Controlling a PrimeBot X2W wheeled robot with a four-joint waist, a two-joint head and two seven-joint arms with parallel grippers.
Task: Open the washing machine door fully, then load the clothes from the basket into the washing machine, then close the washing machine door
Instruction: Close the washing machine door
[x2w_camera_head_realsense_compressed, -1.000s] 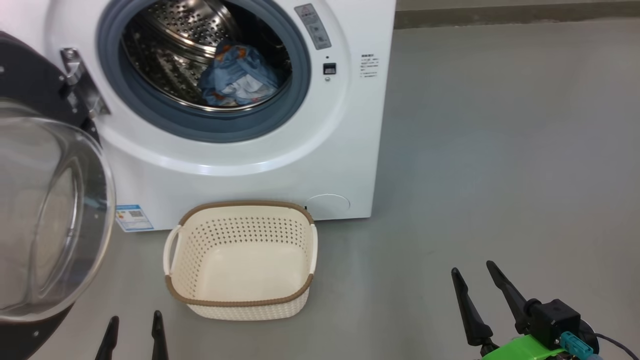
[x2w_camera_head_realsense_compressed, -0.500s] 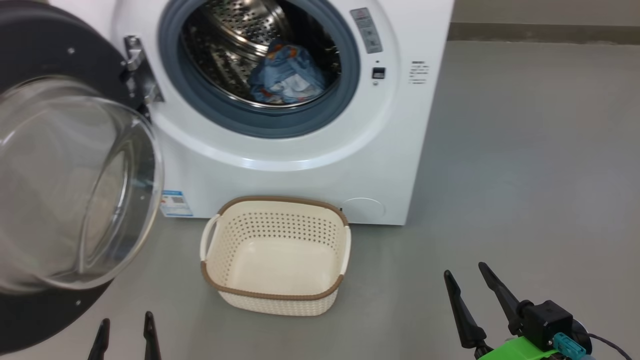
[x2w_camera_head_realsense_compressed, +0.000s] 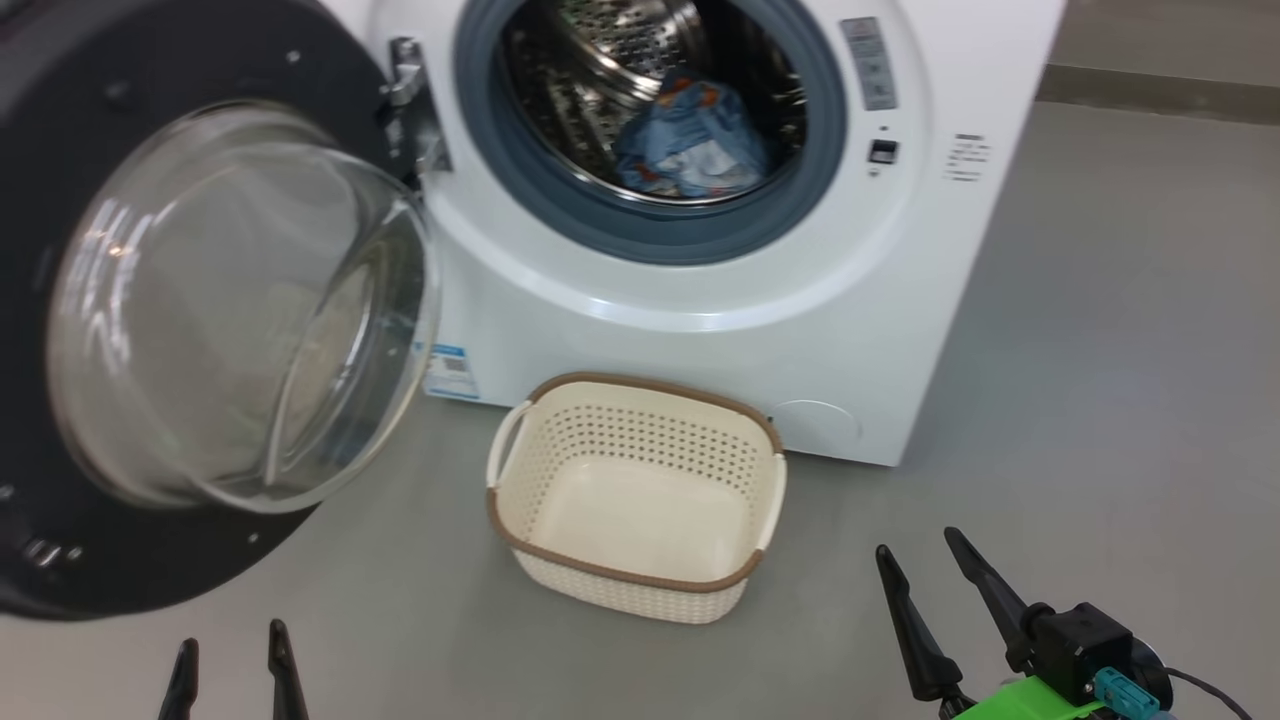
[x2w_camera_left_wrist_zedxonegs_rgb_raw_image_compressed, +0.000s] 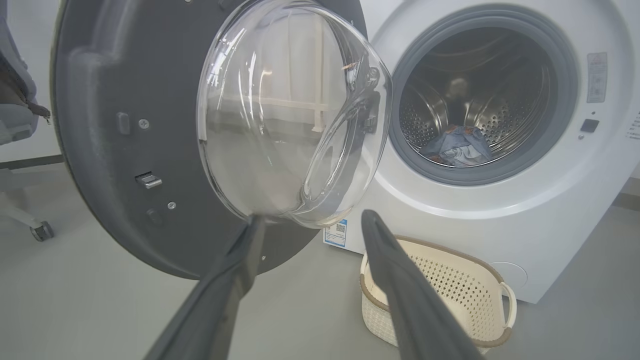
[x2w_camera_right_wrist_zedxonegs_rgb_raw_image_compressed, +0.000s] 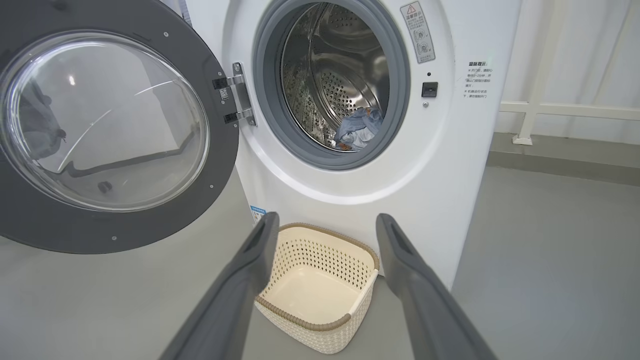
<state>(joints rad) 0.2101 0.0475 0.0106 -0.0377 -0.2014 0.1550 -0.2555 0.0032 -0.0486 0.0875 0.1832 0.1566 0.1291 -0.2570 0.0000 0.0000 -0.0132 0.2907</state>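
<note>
The white washing machine (x2w_camera_head_realsense_compressed: 700, 300) stands with its door (x2w_camera_head_realsense_compressed: 60, 300) swung wide open to the left, its glass bowl bulging toward me. The clothes (x2w_camera_head_realsense_compressed: 690, 140), a light blue bundle with some white, lie inside the steel drum. On the floor before the machine sits the cream basket (x2w_camera_head_realsense_compressed: 525, 470), empty. My left gripper (x2w_camera_head_realsense_compressed: 230, 660) is open at the lower left, short of the door. My right gripper (x2w_camera_head_realsense_compressed: 920, 565) is open at the lower right, to the right of the basket. In the left wrist view the door (x2w_camera_left_wrist_zedxonegs_rgb_raw_image_compressed: 125, 150) is close ahead; the right wrist view faces the basket (x2w_camera_right_wrist_zedxonegs_rgb_raw_image_compressed: 367, 260).
Grey floor (x2w_camera_head_realsense_compressed: 1100, 400) spreads to the right of the machine. A wheeled chair base (x2w_camera_left_wrist_zedxonegs_rgb_raw_image_compressed: 40, 230) stands left of the door in the left wrist view. A white railing (x2w_camera_right_wrist_zedxonegs_rgb_raw_image_compressed: 550, 107) and a curtain run behind the machine's right side.
The head camera has swung left, so the machine, door and basket sit further right in the picture. Both grippers stay open near the bottom edge.
</note>
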